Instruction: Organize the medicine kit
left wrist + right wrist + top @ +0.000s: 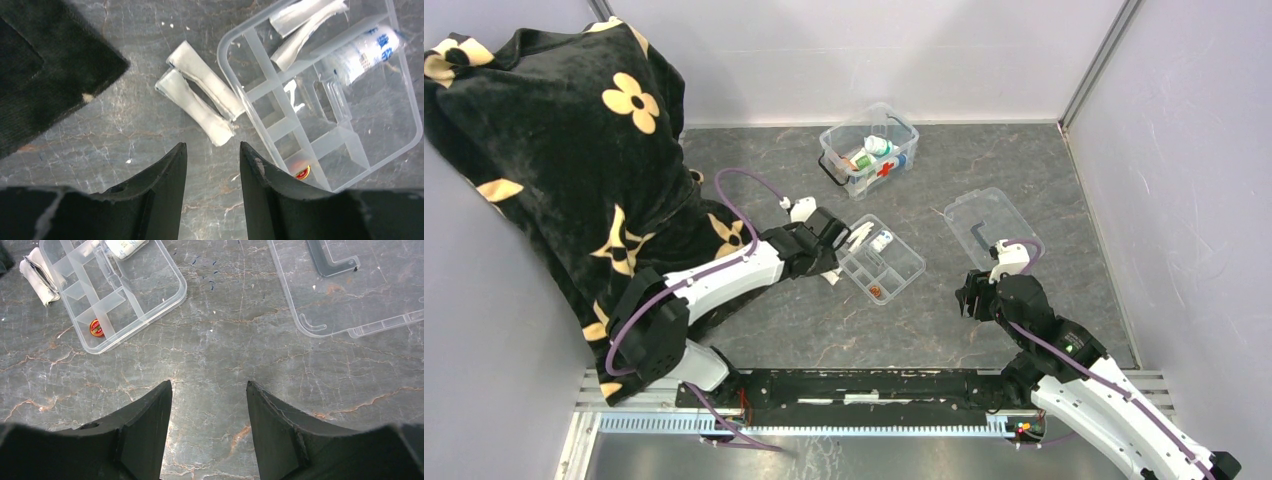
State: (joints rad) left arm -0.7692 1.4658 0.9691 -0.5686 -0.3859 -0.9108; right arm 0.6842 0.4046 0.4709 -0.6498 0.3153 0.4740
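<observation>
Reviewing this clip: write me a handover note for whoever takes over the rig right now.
Left tool: open, empty, hovering near two loose white packets lying on the table beside the divided tray.
Right tool: open, empty, over bare table between tray and flat lid.
Medicine kit: far side, lid off, a few items inside.
Done: tray holds two more packets, a white tube and a small red item.
Left, probably: the loose packets, then tray and lid onto the kit.

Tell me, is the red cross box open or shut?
Open. The medicine kit has no lid on; the flat lid lies apart.
</observation>
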